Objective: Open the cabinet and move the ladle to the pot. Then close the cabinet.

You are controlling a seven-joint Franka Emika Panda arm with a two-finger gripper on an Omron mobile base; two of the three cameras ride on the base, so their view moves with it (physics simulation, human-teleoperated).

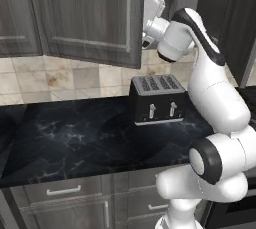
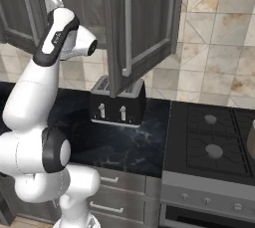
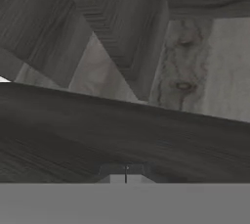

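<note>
We see the cabinet (image 1: 95, 18) above the toaster (image 1: 156, 99) with both doors swung open, and the gripper (image 3: 126, 175), fingers pressed together and empty, raised beside it.

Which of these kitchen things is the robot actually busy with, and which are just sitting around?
Part of the job:
- cabinet, both doors swung open
- gripper, shut, up by those doors

Just there:
- toaster on the counter
- stove
- drawer units below
</note>
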